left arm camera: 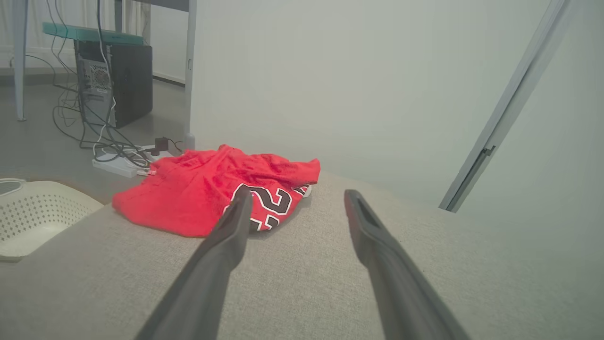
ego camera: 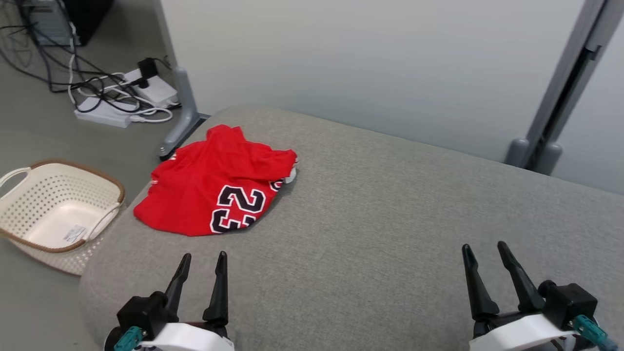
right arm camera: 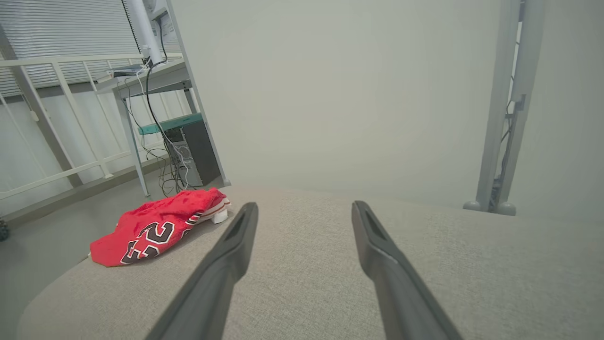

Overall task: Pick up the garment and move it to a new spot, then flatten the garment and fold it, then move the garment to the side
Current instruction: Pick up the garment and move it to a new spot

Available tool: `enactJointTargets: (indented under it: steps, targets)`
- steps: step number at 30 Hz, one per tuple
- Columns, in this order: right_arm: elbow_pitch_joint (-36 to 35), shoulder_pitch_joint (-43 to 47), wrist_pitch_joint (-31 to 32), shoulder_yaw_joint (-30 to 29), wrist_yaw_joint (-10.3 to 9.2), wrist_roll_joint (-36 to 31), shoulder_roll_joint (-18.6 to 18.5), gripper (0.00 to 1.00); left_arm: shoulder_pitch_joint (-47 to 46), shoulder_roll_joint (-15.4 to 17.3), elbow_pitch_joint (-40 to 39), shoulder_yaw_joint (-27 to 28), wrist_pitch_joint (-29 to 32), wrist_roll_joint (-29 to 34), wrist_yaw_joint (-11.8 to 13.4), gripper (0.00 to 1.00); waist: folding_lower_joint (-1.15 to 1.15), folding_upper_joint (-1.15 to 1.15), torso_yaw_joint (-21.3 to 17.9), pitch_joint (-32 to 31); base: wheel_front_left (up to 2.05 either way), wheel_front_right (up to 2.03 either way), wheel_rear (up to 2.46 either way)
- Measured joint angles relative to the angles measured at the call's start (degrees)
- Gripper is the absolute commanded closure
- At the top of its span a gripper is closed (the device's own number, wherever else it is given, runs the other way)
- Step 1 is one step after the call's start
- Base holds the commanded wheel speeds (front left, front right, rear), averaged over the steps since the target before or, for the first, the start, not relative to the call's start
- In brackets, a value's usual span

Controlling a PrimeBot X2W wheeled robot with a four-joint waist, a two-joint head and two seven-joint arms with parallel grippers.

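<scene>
Grey woven upholstery on a cushioned surface [ego camera: 370,219] forms our work area. Nearest us, the left gripper [ego camera: 204,255] and right gripper [ego camera: 483,245] hover over it, fingers spread apart and holding nothing.

Ahead of the left gripper, near but not touching, the crumpled red mesh jersey [ego camera: 214,185] with black-and-white numerals lies at the far left corner, close to the rounded edge. The right gripper is well apart from it.

Hazards, as we judge them:
- A sideways push may slide the jersey off the edge toward the cream perforated plastic basket [ego camera: 29,168] on the floor.
- A pinch on only the top layer may lift it bunched.

Its long axis runs from near-left to far-right. The numerals read sideways from our side. We cannot tell which end is the collar.
</scene>
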Motion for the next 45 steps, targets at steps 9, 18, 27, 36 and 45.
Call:
enactJointTargets:
  steps: [9, 18, 27, 36, 45]
  targets:
    - [1.1, -4.7, 0.0, 4.6, 0.0, -0.2, 0.1, 0.0, 0.0, -0.1, -4.4, 2.3, 0.0, -1.6, 1.1, 0.0, 0.0, 0.0, 4.3, 2.1, 0.0, 0.0, 0.0]
    - [2.7, -7.1, 0.0, 6.4, 0.0, -0.2, 0.1, 0.0, 0.4, 0.0, -6.0, 3.7, 0.0, -2.0, 2.1, 0.0, 0.0, 0.0, 4.8, 2.8, 0.0, 0.0, 0.0]
    - [3.1, -7.2, 0.0, 6.2, 0.0, 0.2, 0.1, 0.0, 0.4, 0.0, -6.0, 3.6, 0.0, -2.0, 2.1, 0.0, 0.0, 0.0, 4.4, 2.3, 0.0, 0.0, 0.0]
    - [3.0, -6.7, 0.0, 6.1, 0.0, 0.2, 0.1, 0.0, 0.2, 0.0, -5.6, 3.4, 0.0, -2.0, 2.0, 0.0, 0.0, 0.0, 4.3, 2.1, 0.0, 0.0, 0.0]
    - [1.1, -4.5, 0.0, 3.5, 0.0, -0.9, 0.1, 0.0, -0.6, 0.0, -0.5, 3.7, 0.0, -1.4, 1.2, 0.0, 0.0, 0.0, 4.7, 2.7, 0.0, 0.0, 0.0]
